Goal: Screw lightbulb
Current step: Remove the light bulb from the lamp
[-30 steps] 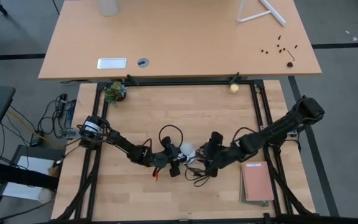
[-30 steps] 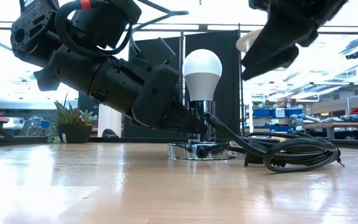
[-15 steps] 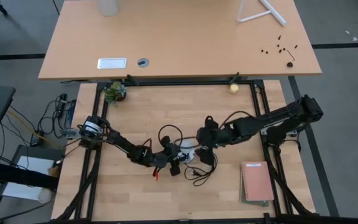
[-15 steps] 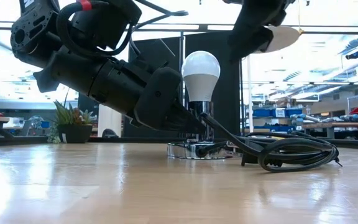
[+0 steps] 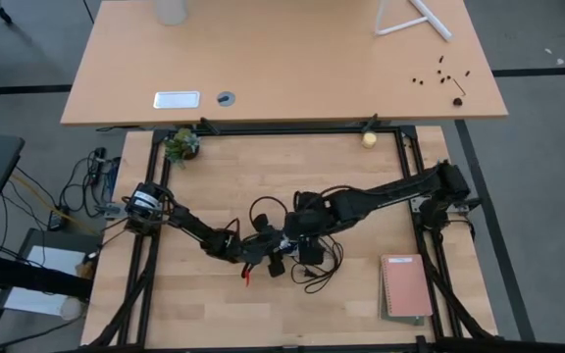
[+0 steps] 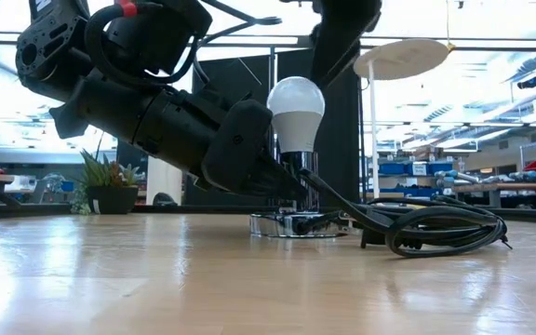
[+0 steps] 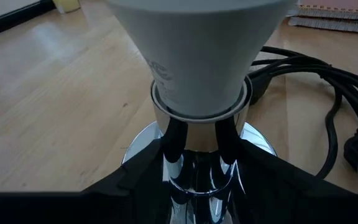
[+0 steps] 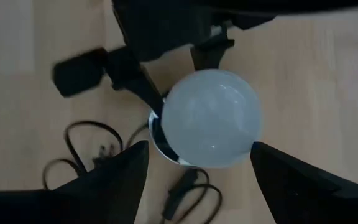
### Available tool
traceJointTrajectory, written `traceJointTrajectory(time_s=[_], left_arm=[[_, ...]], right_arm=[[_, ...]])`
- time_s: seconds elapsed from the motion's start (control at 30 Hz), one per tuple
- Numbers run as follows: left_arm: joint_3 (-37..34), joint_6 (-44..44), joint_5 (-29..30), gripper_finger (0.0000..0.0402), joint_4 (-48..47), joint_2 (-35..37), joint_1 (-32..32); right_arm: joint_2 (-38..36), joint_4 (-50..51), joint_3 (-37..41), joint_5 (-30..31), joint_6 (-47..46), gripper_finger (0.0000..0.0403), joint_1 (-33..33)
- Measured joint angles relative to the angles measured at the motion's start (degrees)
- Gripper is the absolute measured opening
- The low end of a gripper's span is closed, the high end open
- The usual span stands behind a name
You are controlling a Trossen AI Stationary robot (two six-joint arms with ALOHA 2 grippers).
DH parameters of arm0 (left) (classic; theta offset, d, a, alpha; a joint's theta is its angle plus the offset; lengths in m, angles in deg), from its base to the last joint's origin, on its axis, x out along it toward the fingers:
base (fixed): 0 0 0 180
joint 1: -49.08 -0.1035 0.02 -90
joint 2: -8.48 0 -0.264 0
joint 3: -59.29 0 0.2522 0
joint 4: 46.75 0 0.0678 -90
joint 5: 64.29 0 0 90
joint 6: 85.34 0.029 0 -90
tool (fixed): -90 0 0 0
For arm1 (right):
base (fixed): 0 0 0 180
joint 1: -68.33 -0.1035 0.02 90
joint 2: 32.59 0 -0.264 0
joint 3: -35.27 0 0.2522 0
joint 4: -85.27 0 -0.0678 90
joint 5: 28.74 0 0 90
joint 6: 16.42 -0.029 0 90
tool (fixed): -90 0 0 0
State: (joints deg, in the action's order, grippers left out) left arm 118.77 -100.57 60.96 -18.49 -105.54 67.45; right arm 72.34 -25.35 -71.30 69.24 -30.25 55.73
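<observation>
- Low view: lightbulb (image 6: 295, 110) stands upright in the chrome socket (image 6: 291, 223) on the worktop (image 6: 249, 279), near centre.
- Left claw (image 6: 282, 181) clenched on the socket stem, from 9 o'clock.
- Right claw (image 8: 197, 168) released, fingers spread, directly above the lightbulb, not touching.
- Black cord (image 6: 435, 228) coiled at 3 o'clock.

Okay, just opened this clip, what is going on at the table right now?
The lightbulb stands upright in a silver socket on the wooden table. The left claw is shut on the socket's chrome neck, holding it in place. The right claw is open directly above the bulb's head, one finger on either side of it, not gripping. A black cord lies coiled beside the socket.
</observation>
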Motion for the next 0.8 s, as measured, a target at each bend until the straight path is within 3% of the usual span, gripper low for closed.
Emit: traceJointTrajectory(time_s=[0.17,0.37,0.5,0.8], left_arm=[[0.0,-0.17,0.0,0.0202,0.23,0.0,0.02],[0.0,-1.47,0.32,0.0202,0.46,0.04,0.01],[0.0,-1.81,0.61,0.0202,0.64,0.07,0.02],[-0.04,-0.6,1.02,0.0202,0.23,0.04,-0.02]], right_arm=[[6.87,9.28,-8.66,0.09,2.48,0.0291,0.78],[11.0,12.94,-15.01,-0.61,2.65,0.0291,2.2],[11.3,12.74,-15.82,-3.03,2.34,0.0291,2.8],[11.17,12.6,-13.99,-0.96,1.56,0.0291,2.71]])
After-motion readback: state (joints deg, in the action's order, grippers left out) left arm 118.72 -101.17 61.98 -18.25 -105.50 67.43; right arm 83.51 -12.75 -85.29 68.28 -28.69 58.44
